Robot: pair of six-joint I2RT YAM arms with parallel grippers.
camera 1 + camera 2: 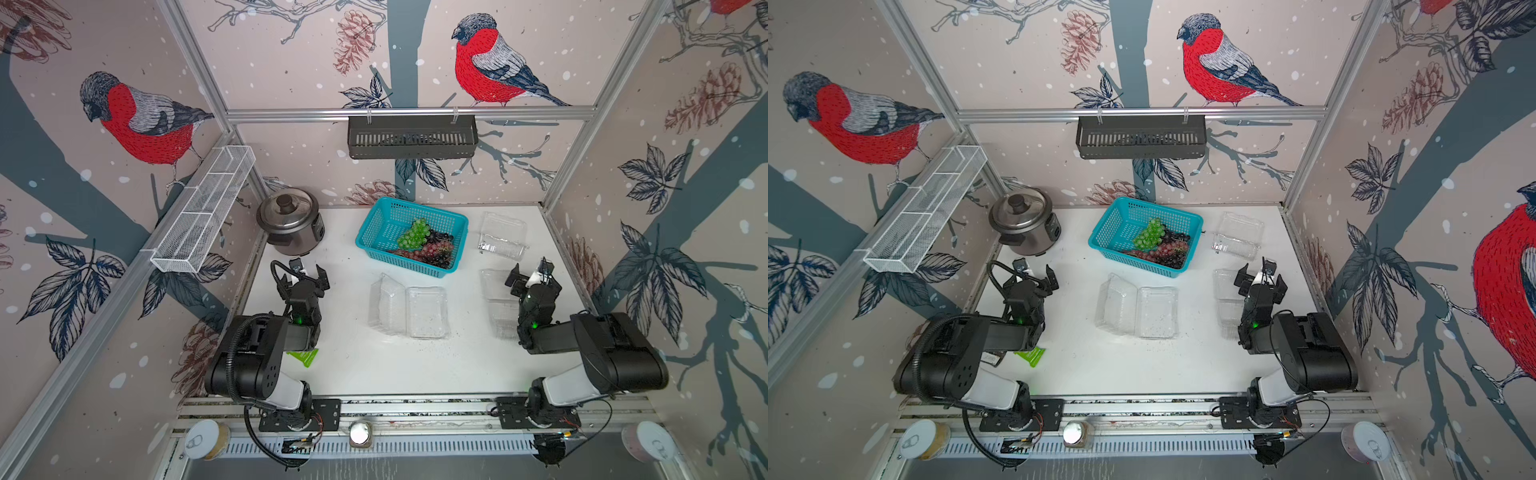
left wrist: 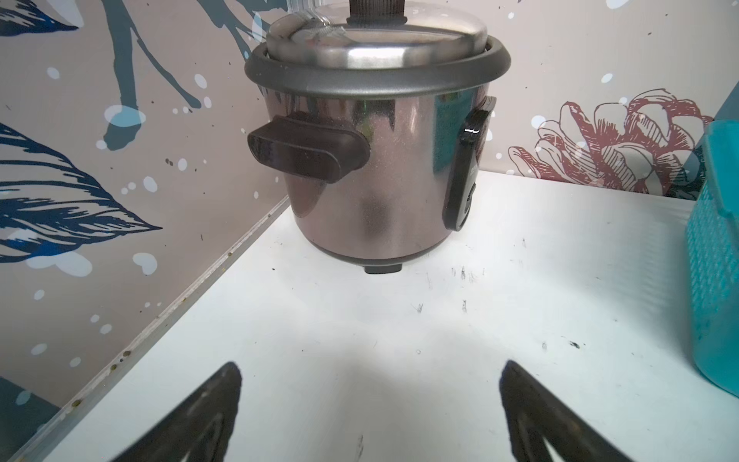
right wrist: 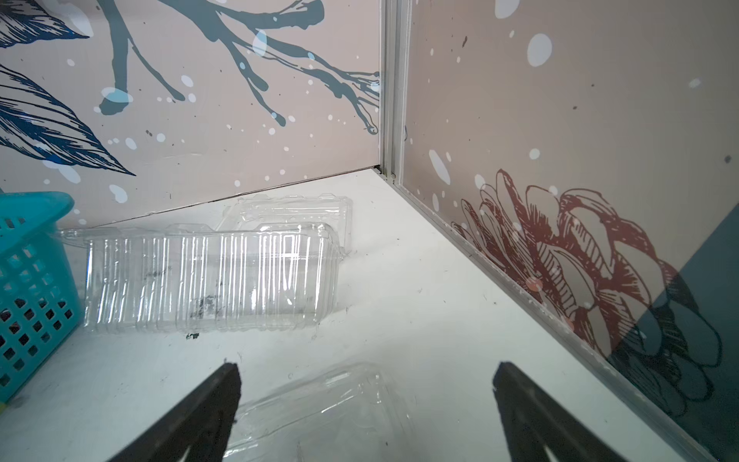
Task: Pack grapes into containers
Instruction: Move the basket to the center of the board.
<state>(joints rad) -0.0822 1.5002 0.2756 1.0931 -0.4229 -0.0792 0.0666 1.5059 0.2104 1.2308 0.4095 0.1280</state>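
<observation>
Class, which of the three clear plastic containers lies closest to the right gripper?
The container partly hidden beneath the right gripper; the back container and the middle container lie clear of it.

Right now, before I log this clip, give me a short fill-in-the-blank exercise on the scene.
1. All the grapes lie in the teal ____.
2. The rice cooker has its lid ____.
3. The left gripper and right gripper are both ____, holding nothing.
4. The clear containers number ____.
Missing words: basket; on; open; three.
</observation>
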